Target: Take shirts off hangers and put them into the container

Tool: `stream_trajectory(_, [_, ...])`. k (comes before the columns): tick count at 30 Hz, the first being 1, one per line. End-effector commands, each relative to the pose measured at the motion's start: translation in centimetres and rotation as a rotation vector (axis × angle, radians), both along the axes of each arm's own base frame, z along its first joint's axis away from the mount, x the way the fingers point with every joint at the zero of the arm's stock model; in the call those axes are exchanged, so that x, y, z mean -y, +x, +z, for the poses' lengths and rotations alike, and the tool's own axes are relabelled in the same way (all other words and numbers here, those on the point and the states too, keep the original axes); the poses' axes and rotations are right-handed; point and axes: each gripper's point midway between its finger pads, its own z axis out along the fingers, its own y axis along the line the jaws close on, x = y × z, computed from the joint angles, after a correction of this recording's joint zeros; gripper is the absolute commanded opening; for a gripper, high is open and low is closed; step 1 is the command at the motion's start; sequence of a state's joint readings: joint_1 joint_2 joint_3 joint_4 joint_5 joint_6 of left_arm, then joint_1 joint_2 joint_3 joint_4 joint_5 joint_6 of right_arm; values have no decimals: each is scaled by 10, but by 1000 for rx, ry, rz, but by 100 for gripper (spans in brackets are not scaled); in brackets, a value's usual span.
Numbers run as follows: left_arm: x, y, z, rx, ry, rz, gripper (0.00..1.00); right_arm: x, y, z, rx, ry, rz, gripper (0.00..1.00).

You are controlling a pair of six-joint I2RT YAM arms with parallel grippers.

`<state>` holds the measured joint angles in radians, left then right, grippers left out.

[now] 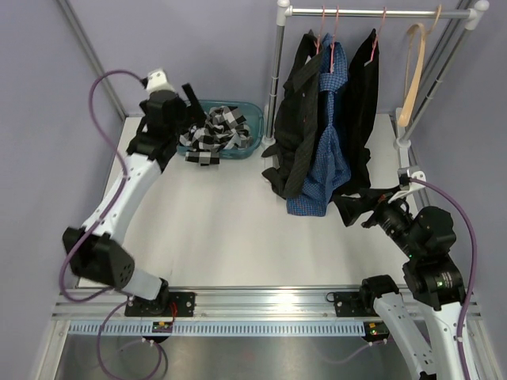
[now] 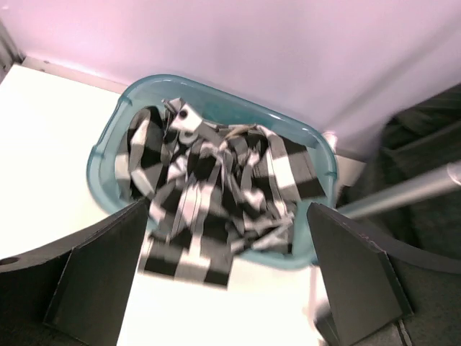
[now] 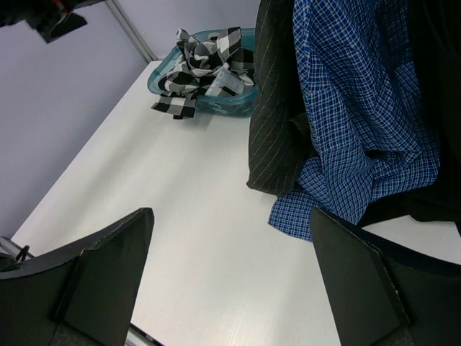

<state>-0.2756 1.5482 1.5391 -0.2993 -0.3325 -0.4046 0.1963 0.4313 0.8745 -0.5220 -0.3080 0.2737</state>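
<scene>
Firstly, left tool (image 1: 192, 101) (image 2: 229, 210): stood wide open over the far-left corner of the tabletop (image 1: 222, 229), high above the tub, with nothing between its fingers (image 2: 108, 274).
Right tool (image 1: 375, 215) (image 3: 230, 216): was also spread wide and empty, high over the right side of the tabletop, facing the hanging shirts from nearby.
Bold-check shirt (image 1: 215, 128) (image 2: 216, 187) (image 3: 209, 61): lay crumpled in the tub, off any hanger; one black-and-white fold spilled over the near rim onto the tabletop.
Teal tub (image 1: 252, 111) (image 2: 108, 144) (image 3: 155, 79): sat at the far-left back of the tabletop, near the wall and left of the clothes rail.
Rail (image 1: 372, 12): ran across the far right, above the tabletop.
Dark pinstriped shirt (image 1: 291, 119) (image 3: 270, 108): hung leftmost on the rail, touching the blue one.
Blue fine-check shirt (image 1: 329, 134) (image 3: 360, 108): hung in the middle, its lower edge resting on the tabletop.
Black shirt (image 1: 364, 103): hung on the right of the three, its bottom bunched on the tabletop near the right tool.
Pink hangers (image 1: 323, 32): carried the three hanging shirts, hooks over the rail.
Wooden hanger (image 1: 412, 71): hung bare at the right end of the rail, apart from the shirts.
Left wrist view: was blurred, so fine detail of the check folds could not be told.
</scene>
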Motion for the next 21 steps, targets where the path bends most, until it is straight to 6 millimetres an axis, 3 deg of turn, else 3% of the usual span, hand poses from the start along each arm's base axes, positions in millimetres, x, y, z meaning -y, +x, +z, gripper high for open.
stream_trajectory(1, [6,-24,-47,-51,-121,-10,98,-6,-9,1,-6,18,36,100])
stream_trajectory(2, [6,-37,-83,-108,-124,-17,98,-6,-10,2,-1,19,40,99])
stream_trajectory(3, [10,-45,-92,-110,-148,-39,97,-6,-10,1,-4,20,42,99])
stream_trajectory(5, [14,-53,-82,-5,-226,-59,96,-6,-13,2,-1,22,42,100])
stream_trajectory(6, [10,-64,-112,-37,-227,-49,95,-6,-14,2,-1,21,43,99])
stream_trajectory(7, [10,-61,-105,29,-254,-49,95,-6,-14,1,-1,19,42,99])
stream_trajectory(9, [6,-63,-116,48,-273,-45,93,-6,-16,0,0,20,48,100])
stream_trajectory(15, [-1,-42,-144,56,-360,-60,86,-6,-18,-1,3,18,53,99])
stream_trajectory(17, [-4,-32,-141,85,-380,-63,83,-5,-19,-1,7,13,46,99])
stream_trajectory(21, [-7,-16,-155,79,-351,-56,76,-5,-20,-1,12,8,49,99])
